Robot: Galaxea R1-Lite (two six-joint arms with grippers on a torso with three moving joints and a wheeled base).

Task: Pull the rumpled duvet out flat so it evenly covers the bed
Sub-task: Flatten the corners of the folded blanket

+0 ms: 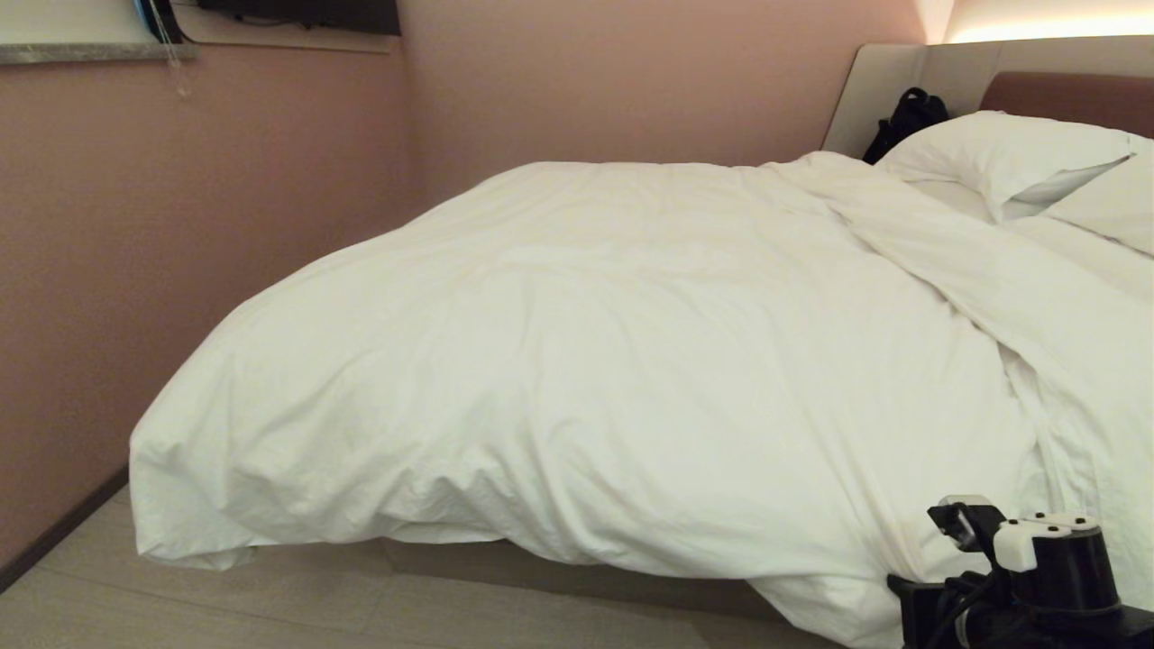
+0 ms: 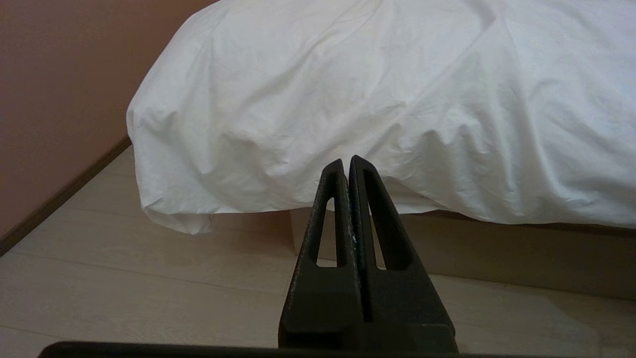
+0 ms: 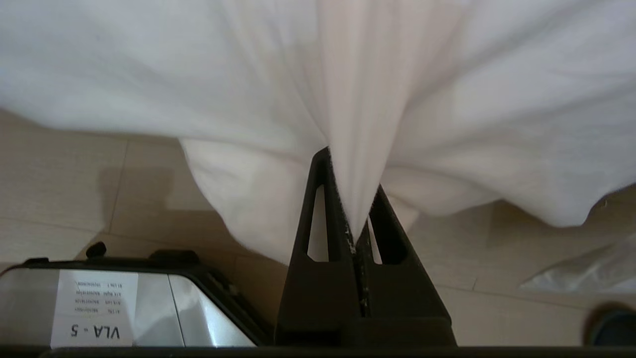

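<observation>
right gripper clamped on a pinch of the large puffy white duvet at the foot of the bed.

item: thick white creased duvet, spread over most of the low bed with its grey-beige platform base, a long diagonal fold running toward 2 o'clock; its corner at 8 o'clock overhangs the pale wood-look floor. right arm sits at 5 o'clock in the head view, fabric gathered into pleats between the black fingers. left gripper pressed together, empty, low before the duvet's hanging edge, apart from it. two plump white pillows at 2 o'clock against the beige and brown padded headboard; black bag beside them. dusty pink wall at 10 o'clock.
</observation>
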